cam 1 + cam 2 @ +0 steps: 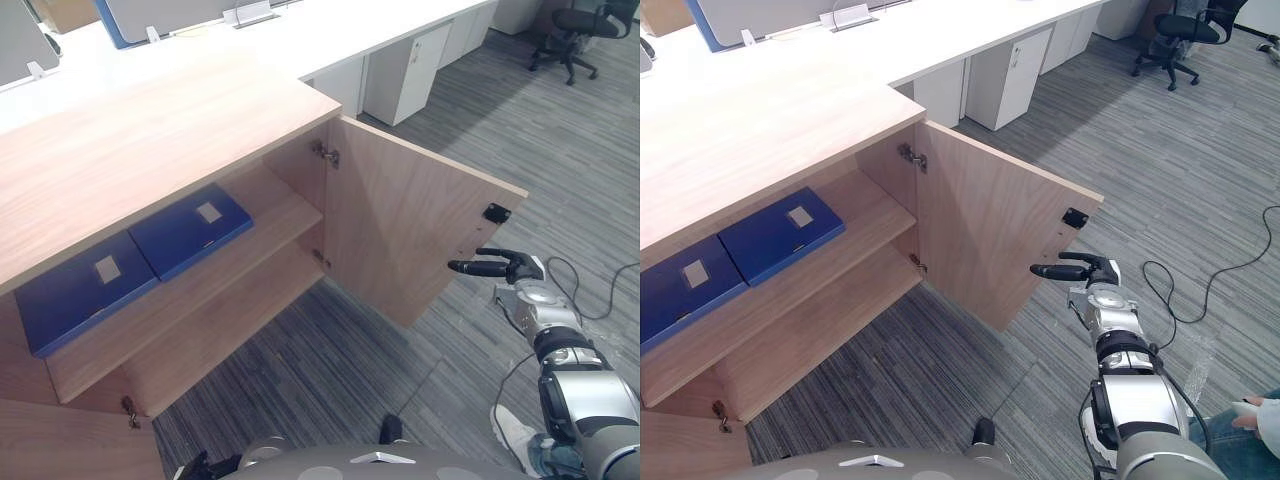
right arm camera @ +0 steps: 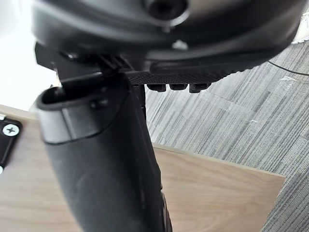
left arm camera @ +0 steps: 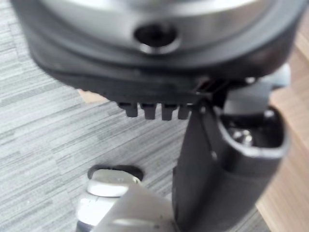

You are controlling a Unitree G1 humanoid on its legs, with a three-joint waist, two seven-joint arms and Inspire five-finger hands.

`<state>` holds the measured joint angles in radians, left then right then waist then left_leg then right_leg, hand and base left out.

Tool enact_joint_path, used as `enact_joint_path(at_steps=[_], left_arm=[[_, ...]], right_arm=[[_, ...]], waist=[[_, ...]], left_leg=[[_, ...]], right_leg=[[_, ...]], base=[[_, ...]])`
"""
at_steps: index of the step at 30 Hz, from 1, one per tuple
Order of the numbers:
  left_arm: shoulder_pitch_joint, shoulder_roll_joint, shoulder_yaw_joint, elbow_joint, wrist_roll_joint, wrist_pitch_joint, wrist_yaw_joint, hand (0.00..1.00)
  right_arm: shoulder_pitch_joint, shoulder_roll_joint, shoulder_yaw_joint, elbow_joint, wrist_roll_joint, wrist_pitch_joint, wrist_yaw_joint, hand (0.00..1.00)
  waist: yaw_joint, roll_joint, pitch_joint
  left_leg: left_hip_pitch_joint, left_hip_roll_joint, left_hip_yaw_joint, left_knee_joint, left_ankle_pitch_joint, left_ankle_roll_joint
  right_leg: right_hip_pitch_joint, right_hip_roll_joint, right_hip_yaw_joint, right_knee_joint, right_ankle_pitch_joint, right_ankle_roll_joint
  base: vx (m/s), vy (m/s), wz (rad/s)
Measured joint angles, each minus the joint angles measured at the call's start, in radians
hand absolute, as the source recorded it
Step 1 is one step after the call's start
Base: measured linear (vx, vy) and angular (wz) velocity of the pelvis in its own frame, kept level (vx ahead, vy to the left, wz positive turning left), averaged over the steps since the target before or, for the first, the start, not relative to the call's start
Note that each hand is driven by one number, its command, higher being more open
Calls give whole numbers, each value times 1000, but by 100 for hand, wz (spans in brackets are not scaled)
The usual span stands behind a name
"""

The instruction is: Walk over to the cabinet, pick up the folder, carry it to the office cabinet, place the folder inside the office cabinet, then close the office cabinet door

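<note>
Right robot hand [image 1: 497, 267], fingers straight and holding nothing, points at the open door's [image 1: 400, 220] free edge at its 9 o'clock, with two blue folders [image 1: 190, 232] lying flat on the shelf [image 1: 280, 215] beyond.

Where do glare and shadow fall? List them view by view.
Left eye view: the white desk top glares; the lower shelf lies shaded. Right eye view: carpet under the open door is darkened. Right wrist view: bright white glare behind the right hand.

Head eyes overlook the cabinet [image 1: 150, 140]; wrist views close-up.
</note>
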<state>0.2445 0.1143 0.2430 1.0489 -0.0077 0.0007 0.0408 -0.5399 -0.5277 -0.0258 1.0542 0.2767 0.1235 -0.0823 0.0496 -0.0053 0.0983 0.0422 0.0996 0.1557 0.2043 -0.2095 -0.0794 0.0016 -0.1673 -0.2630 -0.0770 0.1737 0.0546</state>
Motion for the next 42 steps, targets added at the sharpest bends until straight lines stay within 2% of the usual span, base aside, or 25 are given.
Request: enact_joint_path(at_steps=[10, 15, 25, 28, 33, 42], left_arm=[[-1, 6, 0, 0, 0, 1, -10, 100], [-4, 11, -1, -1, 1, 1, -22, 100], [2, 22, -2, 3, 2, 2, -32, 100], [11, 28, -3, 12, 2, 2, -33, 100], [23, 31, -20, 21, 2, 4, -37, 100], [24, 29, -21, 21, 8, 3, -43, 100]], right_arm=[[5, -24, 30, -12, -76, -1, 100, 100], [78, -49, 30, -80, -112, -2, 159, 100], [253, -189, 5, -150, -133, -3, 204, 100], [269, -194, -5, -150, -155, -3, 209, 100], [293, -213, -13, -151, -195, -3, 225, 100], [288, -212, -22, -206, -180, -18, 219, 100]], waist=[[-15, -5, 6], [-23, -8, 8], [-42, -20, 3], [-56, -26, -12], [-54, -30, -44], [-50, -26, -46]], left_leg=[[3, 0, 11, 1, -1, -1], [3, -1, 18, 1, -3, 1], [19, -4, 29, -5, -7, 4], [20, -4, 34, -5, -6, 4], [21, -8, 43, -16, -1, 5], [21, -9, 47, -17, -1, 5]], right_leg=[[-6, 1, 10, 0, 1, 2], [-11, 0, 16, 0, 2, 3], [-1, -4, 24, 0, 5, 7], [-3, -4, 26, 0, 5, 8], [-15, -5, 40, 0, 6, 9], [-16, -5, 46, 0, 7, 10]], base=[[-39, 1, -3], [-24, 3, -3], [-31, 3, -3], [-62, -6, -4], [-45, -1, -6], [-42, -2, -2]])
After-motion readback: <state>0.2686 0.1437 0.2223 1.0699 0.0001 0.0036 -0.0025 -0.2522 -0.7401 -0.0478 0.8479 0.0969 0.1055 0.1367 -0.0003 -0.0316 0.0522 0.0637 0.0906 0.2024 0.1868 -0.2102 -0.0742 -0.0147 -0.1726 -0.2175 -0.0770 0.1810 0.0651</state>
